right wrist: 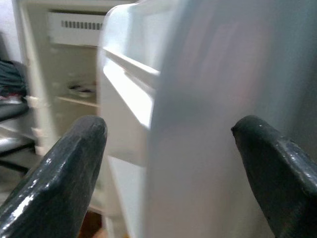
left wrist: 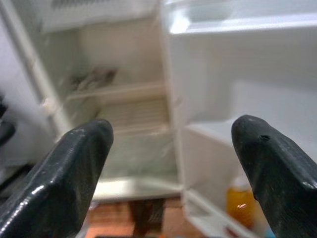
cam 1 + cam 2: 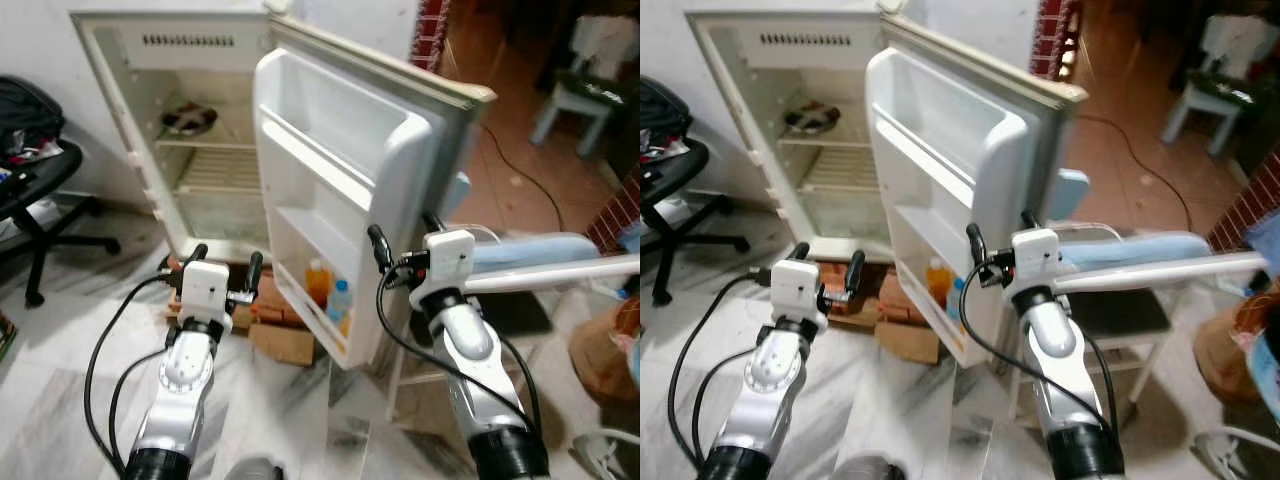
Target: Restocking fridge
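Observation:
A small white fridge (image 3: 200, 150) stands open, and its door (image 3: 340, 170) swings out towards me. In the door's lowest shelf stand an orange bottle (image 3: 318, 283) and a clear bottle with a blue cap (image 3: 340, 300). A dark dish (image 3: 188, 118) lies on the fridge's upper shelf. My left gripper (image 3: 226, 256) is open and empty, low in front of the fridge's bottom edge. My right gripper (image 3: 403, 232) is open at the door's outer edge. In the right wrist view the door edge (image 1: 198, 124) lies between the fingers (image 1: 64, 168).
Red bricks (image 3: 265, 300) and a cardboard box (image 3: 283, 342) lie on the floor under the fridge. A black office chair (image 3: 40, 190) stands at the left. At the right is a pale blue chair (image 3: 520, 250), with a small chair (image 3: 580, 95) and a floor cable (image 3: 530, 185) behind it.

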Controlling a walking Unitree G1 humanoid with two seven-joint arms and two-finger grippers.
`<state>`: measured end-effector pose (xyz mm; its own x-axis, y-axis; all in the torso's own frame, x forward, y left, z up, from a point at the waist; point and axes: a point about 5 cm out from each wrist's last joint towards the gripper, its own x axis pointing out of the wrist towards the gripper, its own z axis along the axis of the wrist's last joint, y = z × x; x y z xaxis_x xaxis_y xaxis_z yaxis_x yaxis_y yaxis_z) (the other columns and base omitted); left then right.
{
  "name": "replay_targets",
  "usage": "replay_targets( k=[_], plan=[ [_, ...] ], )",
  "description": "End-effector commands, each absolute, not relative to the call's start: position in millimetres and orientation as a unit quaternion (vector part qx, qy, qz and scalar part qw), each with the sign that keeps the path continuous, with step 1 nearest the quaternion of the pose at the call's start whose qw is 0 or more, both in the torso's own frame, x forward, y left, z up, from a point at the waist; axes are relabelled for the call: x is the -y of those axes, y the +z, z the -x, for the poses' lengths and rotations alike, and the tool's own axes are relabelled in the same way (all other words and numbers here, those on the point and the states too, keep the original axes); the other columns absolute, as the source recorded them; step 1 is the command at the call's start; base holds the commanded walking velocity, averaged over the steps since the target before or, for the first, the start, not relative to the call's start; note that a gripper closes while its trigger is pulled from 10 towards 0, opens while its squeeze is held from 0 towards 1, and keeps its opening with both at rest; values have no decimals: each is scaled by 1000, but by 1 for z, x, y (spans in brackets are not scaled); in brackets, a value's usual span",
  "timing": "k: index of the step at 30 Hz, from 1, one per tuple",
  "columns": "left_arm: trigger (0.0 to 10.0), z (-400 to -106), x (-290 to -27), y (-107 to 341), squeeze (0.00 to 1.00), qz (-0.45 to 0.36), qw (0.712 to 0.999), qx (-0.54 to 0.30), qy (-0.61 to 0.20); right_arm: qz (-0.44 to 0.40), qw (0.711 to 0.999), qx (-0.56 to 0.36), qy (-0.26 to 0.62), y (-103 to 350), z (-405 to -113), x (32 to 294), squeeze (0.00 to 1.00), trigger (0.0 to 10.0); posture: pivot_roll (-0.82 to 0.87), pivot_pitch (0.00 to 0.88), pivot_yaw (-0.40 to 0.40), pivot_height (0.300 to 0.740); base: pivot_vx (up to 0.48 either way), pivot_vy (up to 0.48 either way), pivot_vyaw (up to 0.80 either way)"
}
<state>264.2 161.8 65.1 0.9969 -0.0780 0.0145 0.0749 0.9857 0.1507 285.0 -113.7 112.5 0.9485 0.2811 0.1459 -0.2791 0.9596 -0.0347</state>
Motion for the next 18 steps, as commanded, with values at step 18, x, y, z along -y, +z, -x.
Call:
replay_targets(
  k=[18],
  plan=[
    [10000,-259,-153,67,0,-76,996,12,-52,-2,984,67,163,110,-280,121,0,10000,-13,0,-11,740,0,-213,0]
  ],
)
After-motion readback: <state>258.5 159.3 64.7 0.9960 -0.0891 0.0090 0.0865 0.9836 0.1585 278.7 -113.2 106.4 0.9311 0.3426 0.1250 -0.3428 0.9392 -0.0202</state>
